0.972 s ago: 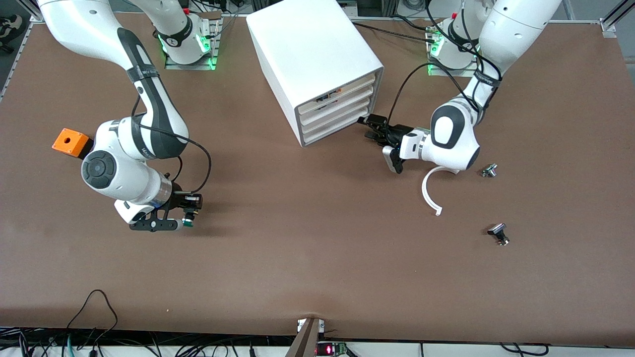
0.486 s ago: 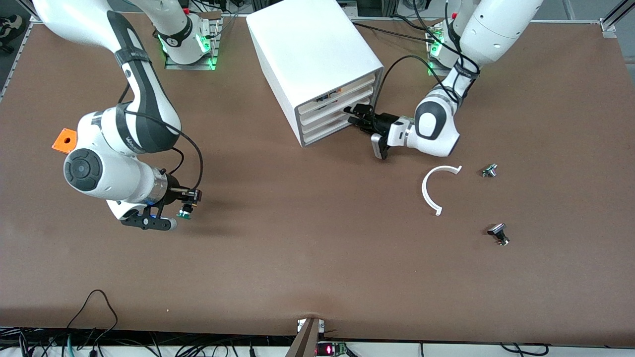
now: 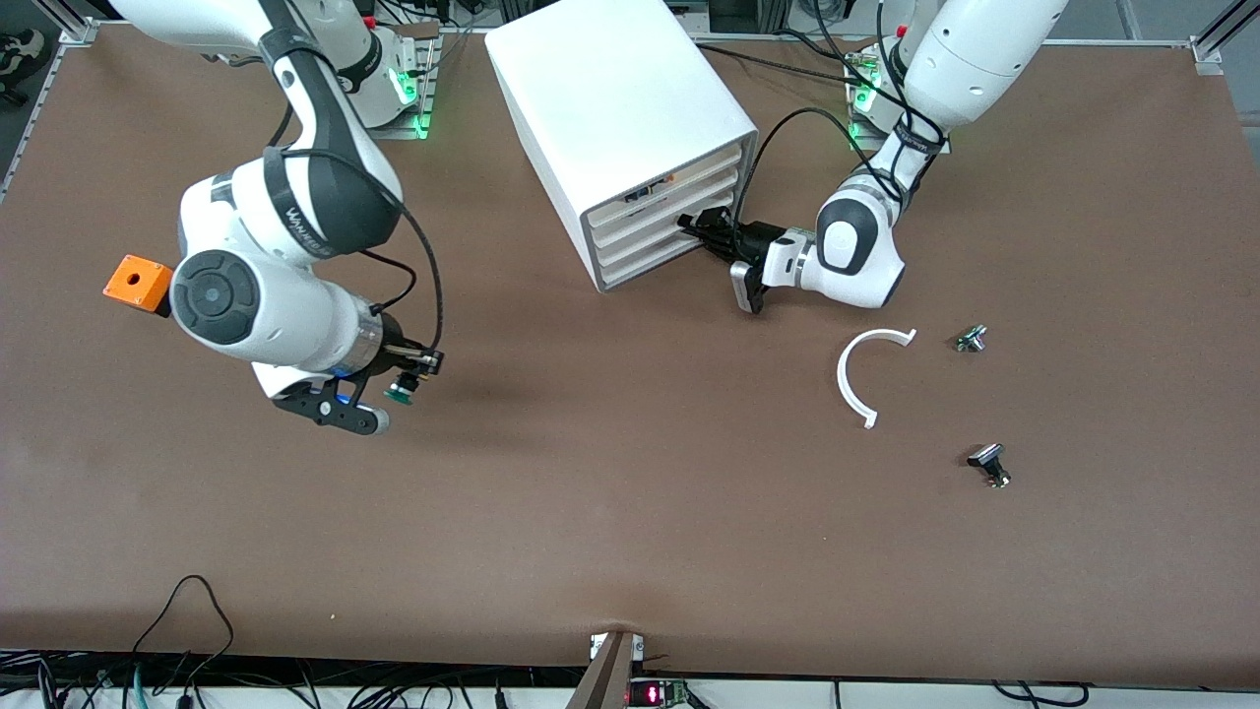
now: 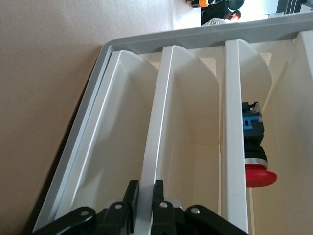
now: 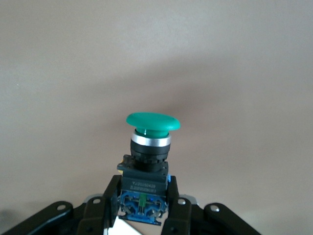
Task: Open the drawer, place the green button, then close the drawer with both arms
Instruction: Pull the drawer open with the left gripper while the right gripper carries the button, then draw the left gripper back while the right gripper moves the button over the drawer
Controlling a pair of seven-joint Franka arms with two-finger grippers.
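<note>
Pinching the drawer (image 4: 151, 161) front edge with my left gripper (image 4: 143, 192) while my right gripper (image 5: 144, 205), over bare table, clamps the button (image 5: 151, 134), I risk slipping off that thin lip when pulling.

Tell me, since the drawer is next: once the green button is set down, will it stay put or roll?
Held in the right gripper, the button looks rigid. Its domed green cap is wider than the squarish body, so upright it may tip. On its side it probably rocks rather than rolls far.
</note>
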